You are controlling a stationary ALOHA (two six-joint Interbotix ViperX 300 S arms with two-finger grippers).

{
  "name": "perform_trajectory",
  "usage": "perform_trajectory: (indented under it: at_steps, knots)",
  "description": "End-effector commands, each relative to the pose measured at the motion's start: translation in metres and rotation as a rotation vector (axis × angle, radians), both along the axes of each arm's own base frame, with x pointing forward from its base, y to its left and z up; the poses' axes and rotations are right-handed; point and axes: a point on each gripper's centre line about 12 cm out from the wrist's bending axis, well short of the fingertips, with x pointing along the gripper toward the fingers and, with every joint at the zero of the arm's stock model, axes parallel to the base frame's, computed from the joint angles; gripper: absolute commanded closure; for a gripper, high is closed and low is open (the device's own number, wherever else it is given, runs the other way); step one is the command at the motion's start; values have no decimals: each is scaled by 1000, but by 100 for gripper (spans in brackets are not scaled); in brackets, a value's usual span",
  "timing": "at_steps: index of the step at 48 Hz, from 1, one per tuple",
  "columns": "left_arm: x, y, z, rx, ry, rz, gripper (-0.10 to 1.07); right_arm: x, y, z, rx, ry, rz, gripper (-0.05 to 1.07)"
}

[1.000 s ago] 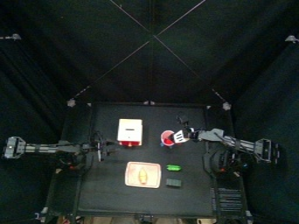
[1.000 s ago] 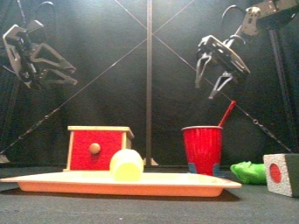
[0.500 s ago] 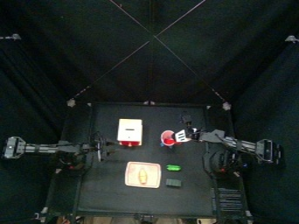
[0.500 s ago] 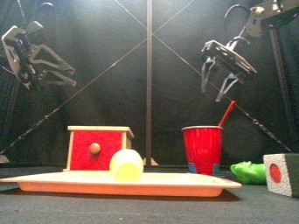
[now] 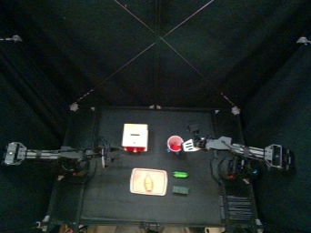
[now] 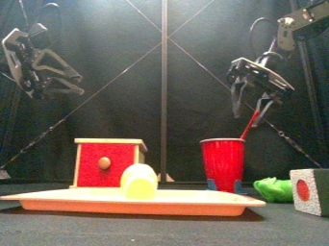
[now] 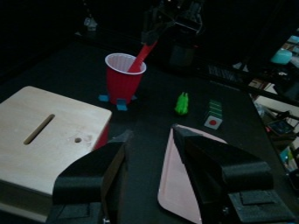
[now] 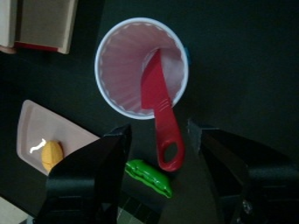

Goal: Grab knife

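Note:
The knife (image 8: pixel 160 109) is red and stands handle-up in a red cup (image 8: pixel 142 66), leaning over its rim. My right gripper (image 8: pixel 170 175) is open, with its jaws on either side of the handle's end and not touching it. In the front view the right gripper (image 6: pixel 257 88) hangs just above the knife handle (image 6: pixel 249 125) and the cup (image 6: pixel 222 163). In the top view the right gripper (image 5: pixel 195 139) is beside the cup (image 5: pixel 177 143). My left gripper (image 6: pixel 38 69) is open and empty, held high at the left.
A red wooden box (image 6: pixel 108 165) stands left of the cup. A pink tray (image 6: pixel 77 200) at the front holds a yellow piece (image 6: pixel 139 180). A green object (image 6: pixel 272 187) and a small cube (image 6: pixel 309 190) lie at the right.
My right gripper has come down and a little to the right, toward the knife handle. The left arm has not moved.

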Motion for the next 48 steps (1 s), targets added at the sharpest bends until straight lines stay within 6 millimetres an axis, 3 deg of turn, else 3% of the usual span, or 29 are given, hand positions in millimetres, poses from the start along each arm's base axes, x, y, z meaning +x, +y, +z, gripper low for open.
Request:
perform_trajectory:
  at_steps: [1, 40, 48]
  knots:
    - [2, 1, 4, 6, -11, 1, 17, 1, 2, 3, 7, -13, 3, 15]
    - [1, 3, 2, 5, -5, 13, 17, 12, 1, -2, 54, -41, -17, 16]
    - [1, 3, 2, 5, -4, 13, 17, 13, 2, -2, 60, -43, -18, 22]
